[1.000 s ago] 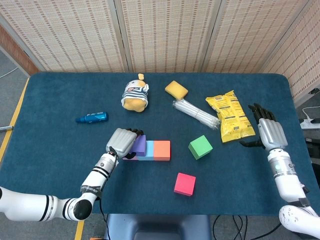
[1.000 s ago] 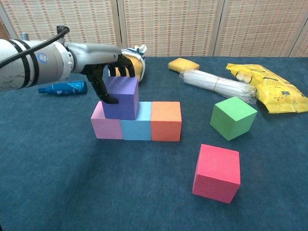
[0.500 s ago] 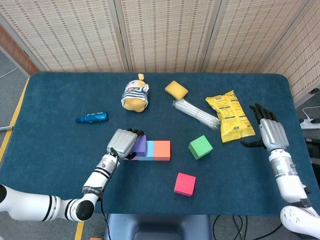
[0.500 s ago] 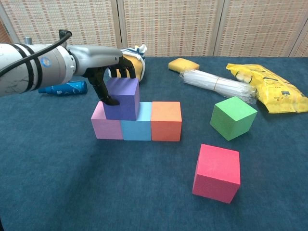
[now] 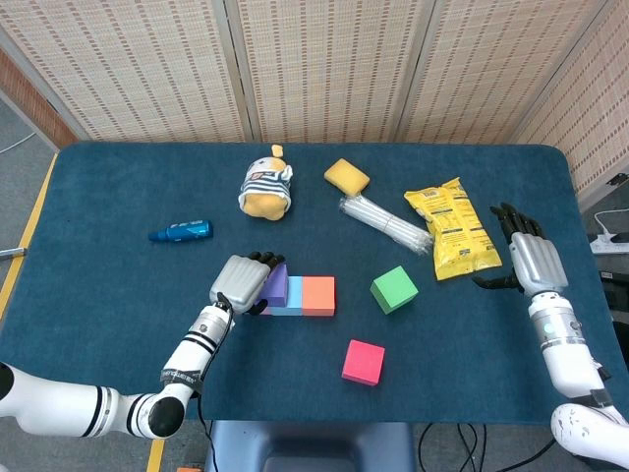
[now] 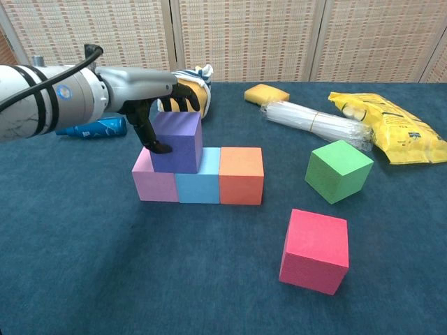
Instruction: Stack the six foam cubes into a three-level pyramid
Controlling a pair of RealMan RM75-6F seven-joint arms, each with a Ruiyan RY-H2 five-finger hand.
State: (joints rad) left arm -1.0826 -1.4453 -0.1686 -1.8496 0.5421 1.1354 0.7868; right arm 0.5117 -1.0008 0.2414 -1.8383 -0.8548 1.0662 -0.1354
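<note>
Purple cube [image 6: 178,142] sits atop the pink cube [image 6: 154,183] and blue cube [image 6: 198,185], gripped by the left hand [image 6: 157,98]; right hand [image 5: 532,258] rests open, holding nothing

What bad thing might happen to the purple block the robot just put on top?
The left hand has its thumb against the purple cube, with fingers over its back edge. Pulling away could drag the cube off the pink cube and light blue cube beneath. A sideways bump might also nudge the orange cube out of the row, leaving a crooked base for the green cube and red cube.
</note>
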